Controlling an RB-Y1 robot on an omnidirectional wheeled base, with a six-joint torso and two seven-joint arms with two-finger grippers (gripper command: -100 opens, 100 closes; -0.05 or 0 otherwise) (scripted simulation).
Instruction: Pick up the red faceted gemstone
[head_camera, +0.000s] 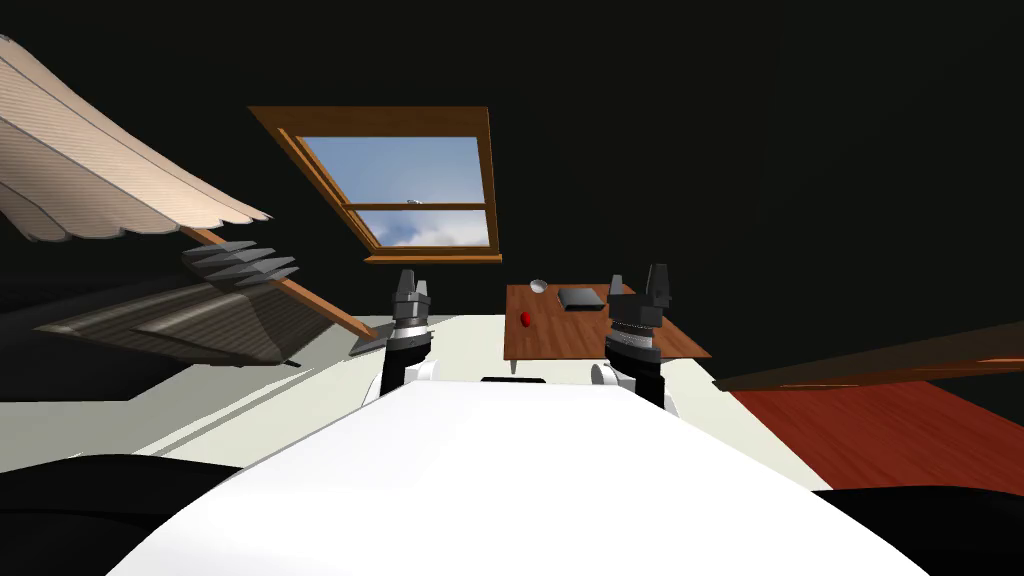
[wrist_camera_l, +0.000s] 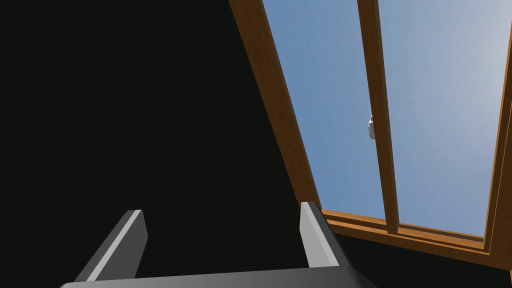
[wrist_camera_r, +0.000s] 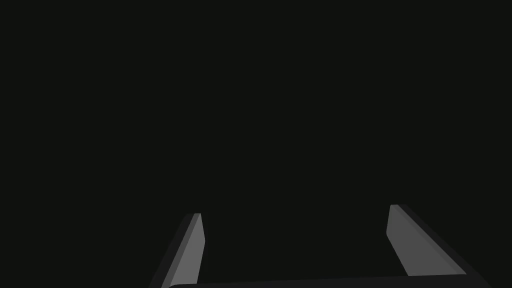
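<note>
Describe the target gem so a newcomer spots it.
Below and right of the wood-framed window stands a brown wooden table. The red gemstone lies near its left edge, apart from the pale bowl and flat dark slab farther back; it is the only red thing there.

Gemstone (head_camera: 526, 319) on table (head_camera: 570, 337) L side; bowl (head_camera: 538, 286), flat box (head_camera: 581, 298) behind it.

Wooden table (head_camera: 570, 338) at 1 o'clock with 1 white bowl (head_camera: 538, 286) and 1 dark box (head_camera: 581, 298); wood-framed window (head_camera: 420, 190) at 11 o'clock
</note>
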